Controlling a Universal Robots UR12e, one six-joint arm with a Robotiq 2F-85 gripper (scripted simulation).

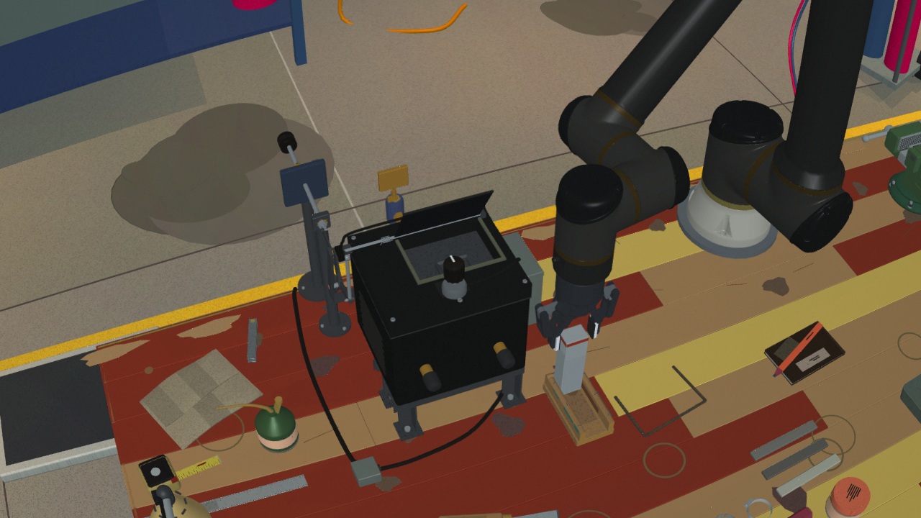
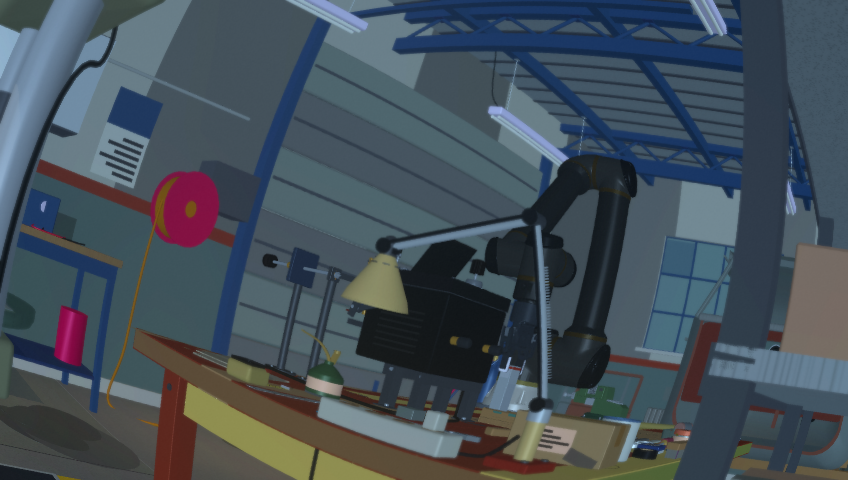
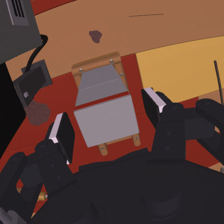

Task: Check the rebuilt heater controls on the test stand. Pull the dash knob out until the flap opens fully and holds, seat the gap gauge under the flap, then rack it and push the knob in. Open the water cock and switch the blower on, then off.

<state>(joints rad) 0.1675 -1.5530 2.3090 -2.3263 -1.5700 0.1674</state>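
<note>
In the middle of the bench stands the black heater box [image 1: 444, 316] on its legs, with its top flap [image 1: 444, 209] raised at the back and a black blower switch [image 1: 454, 274] on top. The dash knob [image 1: 285, 142] sits pulled out on its post to the left, and the yellow-handled water cock [image 1: 393, 183] stands behind the box. Right of the box, the grey gap gauge [image 1: 570, 361] [image 3: 106, 110] stands upright in its wooden rack [image 1: 578, 409]. My gripper [image 1: 575, 332] [image 3: 108, 118] hangs over the gauge's top end. It is open and holds nothing.
The wooden rack lies close to the box's right legs. A black cable [image 1: 322, 393] loops round the front of the box to a small grey block [image 1: 367, 470]. A bent wire [image 1: 657, 402], a notebook [image 1: 804, 352], metal bars [image 1: 795, 451] and rings lie to the right.
</note>
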